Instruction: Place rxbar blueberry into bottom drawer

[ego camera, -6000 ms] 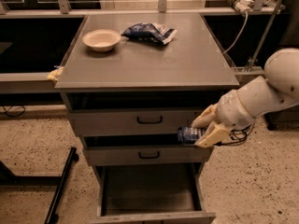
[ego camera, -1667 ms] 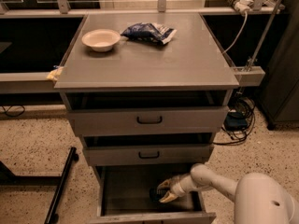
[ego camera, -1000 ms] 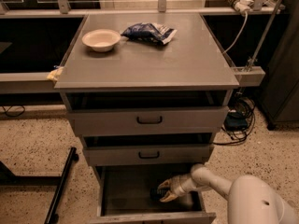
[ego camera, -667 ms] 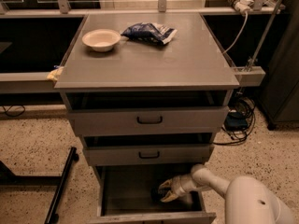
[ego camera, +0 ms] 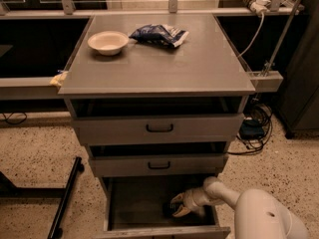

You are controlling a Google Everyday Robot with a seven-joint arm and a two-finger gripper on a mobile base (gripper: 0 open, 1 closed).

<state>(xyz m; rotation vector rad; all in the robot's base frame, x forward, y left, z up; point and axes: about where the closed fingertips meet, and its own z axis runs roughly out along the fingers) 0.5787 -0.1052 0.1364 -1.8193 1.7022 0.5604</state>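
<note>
Gripper [ego camera: 175, 206] inside bottom drawer [ego camera: 134, 203], right of centre, fingers closed. Rxbar blueberry [ego camera: 168, 209] at fingertips, contact unclear. Open floor left; right wall near.

White rounded arm [ego camera: 260, 214]; tan-tipped gripper [ego camera: 176, 206] inside bottom drawer [ego camera: 130, 204].

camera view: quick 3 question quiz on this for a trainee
1. True or false: the gripper is inside the open bottom drawer.
2. What sits beside the blue-and-white bag on the cabinet top? A) white bowl B) mug C) bottle
3. Fill in: ___ black handles are visible.
Key: 1 true; 2 A; 3 two.
</note>
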